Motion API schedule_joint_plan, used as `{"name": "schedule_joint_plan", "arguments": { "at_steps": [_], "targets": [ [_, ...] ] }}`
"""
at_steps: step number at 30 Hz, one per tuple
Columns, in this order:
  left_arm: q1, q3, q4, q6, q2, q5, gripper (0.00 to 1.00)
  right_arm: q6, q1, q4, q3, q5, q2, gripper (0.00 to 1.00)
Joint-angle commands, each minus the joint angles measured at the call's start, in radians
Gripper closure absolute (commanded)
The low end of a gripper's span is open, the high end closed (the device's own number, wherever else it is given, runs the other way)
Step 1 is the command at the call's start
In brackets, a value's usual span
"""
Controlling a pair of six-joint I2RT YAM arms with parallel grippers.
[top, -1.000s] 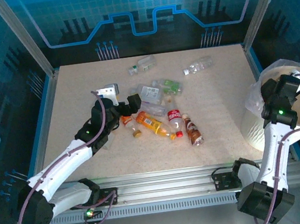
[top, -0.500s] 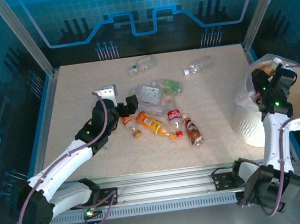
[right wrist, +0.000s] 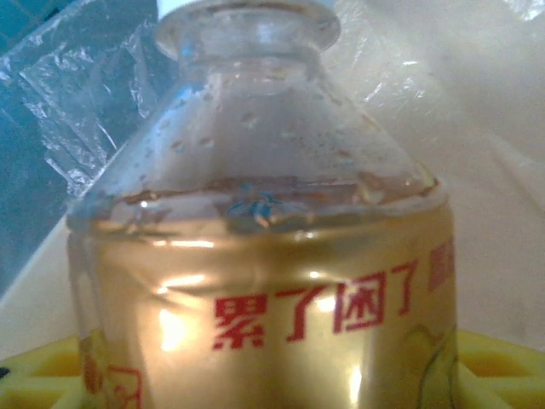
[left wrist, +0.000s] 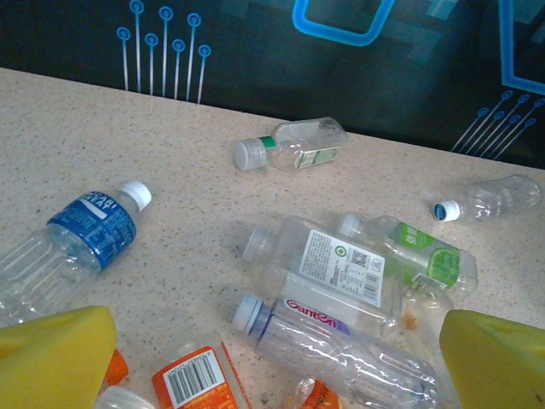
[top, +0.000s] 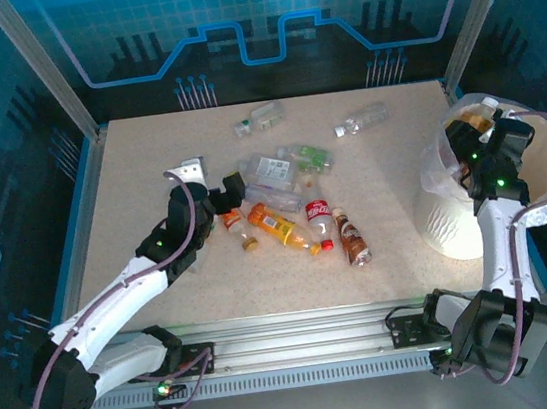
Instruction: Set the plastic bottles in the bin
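Thin clear plastic, so the plastic bottles [top: 287, 228] should be light, springy and easy to dent. They're round and slick too, so they'll prob. roll if nudged. Best hold is across the mid-body at the label, jaws square to the long axis, not at neck or cap.

One, the gold-label bottle [right wrist: 264, 256], is taken that way: the right gripper [top: 474, 136] is part-closed on its body, w/ the bottle btwn the yellow pads [right wrist: 502, 366] and the cap pointing away from the wrist. It hangs at the bin [top: 454, 236], by the rim on the side facing the pile. Droplets inside the shoulder suggest dregs, so maybe a bit heavier than it looks.

Well apart from the bin, the left gripper [top: 215, 179] is spread fully wide w/ nothing in it, just above the loose pile on the table [top: 384, 200]. A few bottles lie beyond the pile.

Hard to tell:
- The bin's inside is masked by arm and bag [right wrist: 77, 94], so contents are unknown.
- Can't judge whether the held bottle is below the rim.
- Clear bottles overlap in the pile, so the count is unsure.
- An orange-label bottle [left wrist: 200, 379] is cut off at the left wrist view's edge.
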Motion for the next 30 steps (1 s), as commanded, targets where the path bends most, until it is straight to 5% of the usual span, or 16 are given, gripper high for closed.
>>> {"name": "schedule_joint_plan", "arguments": {
  "at_steps": [1, 14, 30],
  "targets": [
    [-0.004, -0.014, -0.026, -0.035, -0.015, -0.052, 0.01, -0.027, 0.016, -0.061, 0.0, 0.025, -0.018, 0.31],
    [0.026, -0.03, -0.094, -0.143, -0.026, -0.097, 0.01, -0.046, 0.014, -0.128, -0.009, 0.049, -0.03, 0.19],
    [0.184, -0.092, -0.329, -0.423, -0.115, -0.081, 0.01, -0.141, 0.014, -0.374, 0.2, 0.126, -0.129, 0.04]
  ]
}}
